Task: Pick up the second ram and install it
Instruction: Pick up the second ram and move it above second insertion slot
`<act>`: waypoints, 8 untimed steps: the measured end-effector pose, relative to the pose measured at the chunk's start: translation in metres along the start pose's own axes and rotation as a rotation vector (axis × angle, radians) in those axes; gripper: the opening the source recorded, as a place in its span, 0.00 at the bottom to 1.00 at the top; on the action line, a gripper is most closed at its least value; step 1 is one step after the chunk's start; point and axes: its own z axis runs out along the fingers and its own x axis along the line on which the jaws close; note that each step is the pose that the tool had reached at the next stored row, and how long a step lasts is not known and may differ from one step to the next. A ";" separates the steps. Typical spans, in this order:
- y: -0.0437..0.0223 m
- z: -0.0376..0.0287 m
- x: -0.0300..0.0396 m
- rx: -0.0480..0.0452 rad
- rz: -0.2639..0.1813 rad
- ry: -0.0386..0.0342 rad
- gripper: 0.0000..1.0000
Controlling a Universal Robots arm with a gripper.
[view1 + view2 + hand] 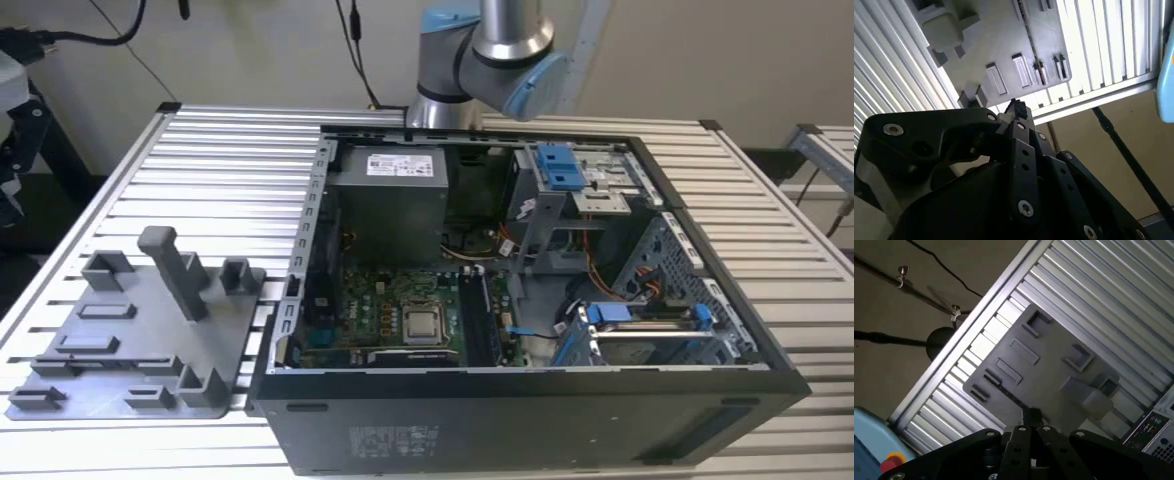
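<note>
Hovering gripper (1031, 415), jaws closed, 2nd ram (1010, 397) in tray (1054, 367) beneath

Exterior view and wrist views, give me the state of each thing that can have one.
computer case: lying on its side, open on top.
gripper: shut, empty, pointed at the grey tray.
second ram: apparently the dark strip on edge in the tray, not picked up.
grey post: upright on the tray.
processor: seated, uncovered.

Wrist views high above grey tray (1054, 372)
</note>
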 end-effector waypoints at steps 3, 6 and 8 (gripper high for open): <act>0.0000 0.0002 0.0000 0.0001 -0.045 0.0017 0.11; 0.0002 0.0004 -0.0003 0.0010 -0.083 0.0026 0.11; 0.0003 0.0004 -0.0003 0.0047 -0.099 -0.0005 0.11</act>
